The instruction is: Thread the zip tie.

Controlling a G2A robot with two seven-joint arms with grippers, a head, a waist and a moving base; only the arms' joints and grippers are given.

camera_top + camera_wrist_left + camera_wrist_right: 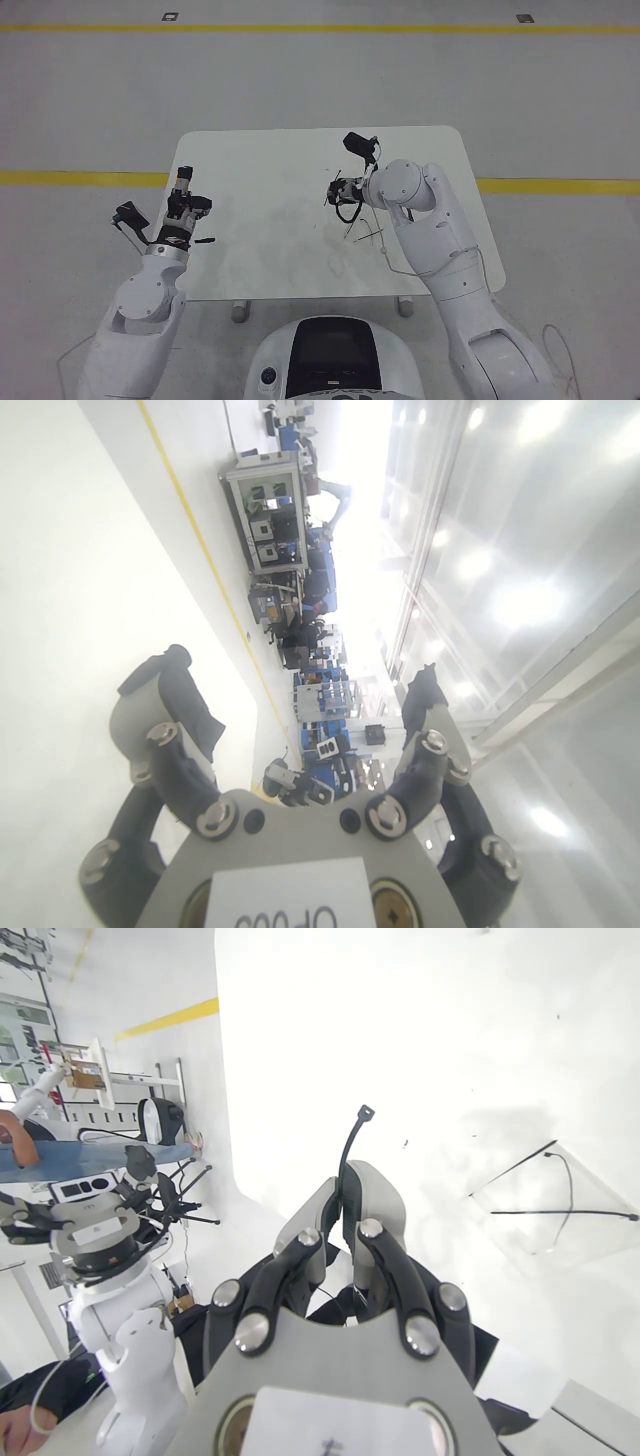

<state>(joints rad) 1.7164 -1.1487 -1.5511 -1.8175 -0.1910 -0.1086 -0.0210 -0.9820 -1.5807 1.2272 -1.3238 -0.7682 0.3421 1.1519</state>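
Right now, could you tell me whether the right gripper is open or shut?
Shut on the zip tie: the right gripper pinches its black strap, head end sticking out.

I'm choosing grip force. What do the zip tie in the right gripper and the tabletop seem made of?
The zip tie: black, matte, flexible plastic, probably nylon, since the thin strip curves above the right gripper. The table: smooth, plain white top, maybe laminate or painted board; cannot tell which.

This is a large industrial lab hall, with a pale floor (300,90) marked by yellow lines (300,28), a lone white bench (260,230), racks of electronic gear (265,520) and bright ceiling lights (530,600).
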